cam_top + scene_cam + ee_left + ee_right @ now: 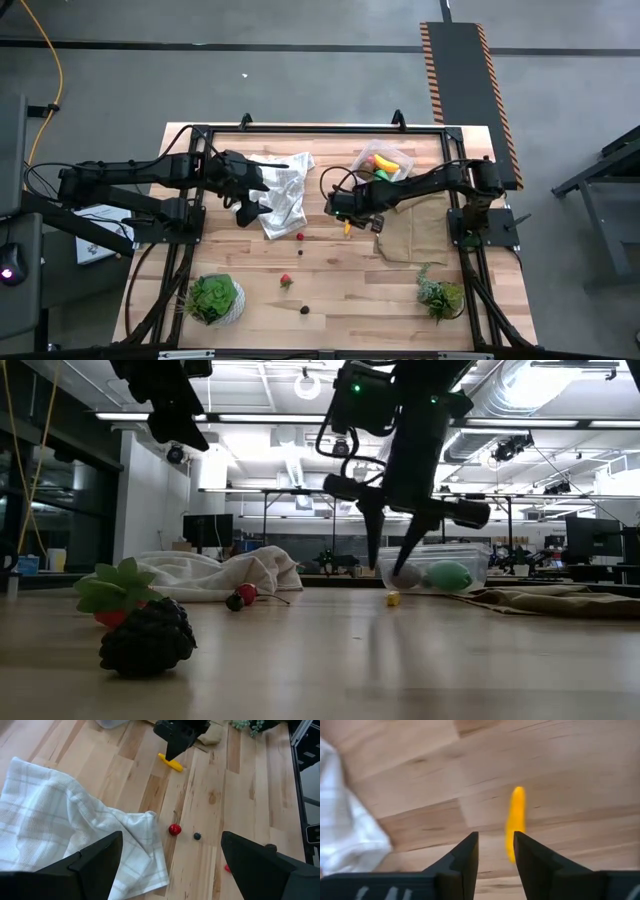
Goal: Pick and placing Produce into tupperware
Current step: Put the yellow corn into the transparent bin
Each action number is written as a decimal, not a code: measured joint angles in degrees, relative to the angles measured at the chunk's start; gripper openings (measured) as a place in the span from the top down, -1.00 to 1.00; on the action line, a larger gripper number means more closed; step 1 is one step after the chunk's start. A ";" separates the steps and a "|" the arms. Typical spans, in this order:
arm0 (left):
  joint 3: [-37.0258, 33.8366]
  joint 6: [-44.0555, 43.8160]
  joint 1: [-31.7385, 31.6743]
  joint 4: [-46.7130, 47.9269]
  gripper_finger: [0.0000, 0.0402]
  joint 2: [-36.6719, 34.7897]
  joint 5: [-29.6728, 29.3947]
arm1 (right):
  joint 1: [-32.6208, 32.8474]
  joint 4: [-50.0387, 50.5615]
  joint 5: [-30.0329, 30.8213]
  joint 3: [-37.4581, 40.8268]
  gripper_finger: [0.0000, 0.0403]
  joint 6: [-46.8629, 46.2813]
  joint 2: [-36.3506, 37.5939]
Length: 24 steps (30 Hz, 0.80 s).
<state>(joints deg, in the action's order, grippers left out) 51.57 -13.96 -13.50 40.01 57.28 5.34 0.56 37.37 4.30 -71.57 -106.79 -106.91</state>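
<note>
Right gripper [494, 851] hangs just above the yellow piece [515, 822] on the table [400, 290] — fingers slightly parted, gripping nothing. Tupperware [383, 160] sits behind, produce inside. Left gripper [170, 865] spread wide over the checked cloth [65, 820].

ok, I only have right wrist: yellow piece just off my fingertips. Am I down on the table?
Observer: No. In the low view the right gripper hangs just above the yellow piece, fingers open and not around it. The piece lies on the table.
Operator: Where's the tupperware?
Observer: The low view shows the tupperware standing beyond the gripper, with a green oval inside.
Operator: Left arm in my way?
Observer: No. In the high view the left gripper is open over the white checked cloth, apart from the right arm.
</note>
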 joint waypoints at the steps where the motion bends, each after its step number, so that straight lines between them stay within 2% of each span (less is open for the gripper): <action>1: 0.00 0.00 0.00 0.00 -0.64 0.00 0.00 | 0.00 -0.65 0.02 0.00 0.47 0.10 0.00; 6: 0.00 0.00 0.01 0.02 -0.64 0.00 0.00 | 0.54 -1.13 -0.07 -1.31 0.54 0.18 -0.04; 12: 0.00 -0.02 0.00 -0.09 -0.63 0.00 0.00 | 1.09 10.41 2.18 -8.67 0.58 1.80 -0.01; 16: 0.00 -0.02 0.02 -0.09 -0.63 0.00 0.00 | 0.40 14.43 2.04 -9.03 0.58 1.91 -0.02; 22: 0.00 -1.05 0.02 0.58 -0.63 0.00 0.02 | -0.61 14.03 0.96 -9.05 0.49 3.76 -1.24; 24: 0.00 -1.29 0.01 0.65 -0.63 0.01 0.44 | -1.01 13.62 -1.40 -9.09 0.44 4.21 -2.50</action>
<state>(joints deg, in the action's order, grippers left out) 51.57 -15.25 -13.48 40.66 57.29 5.79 -0.45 50.99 2.90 -80.66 -102.58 -109.41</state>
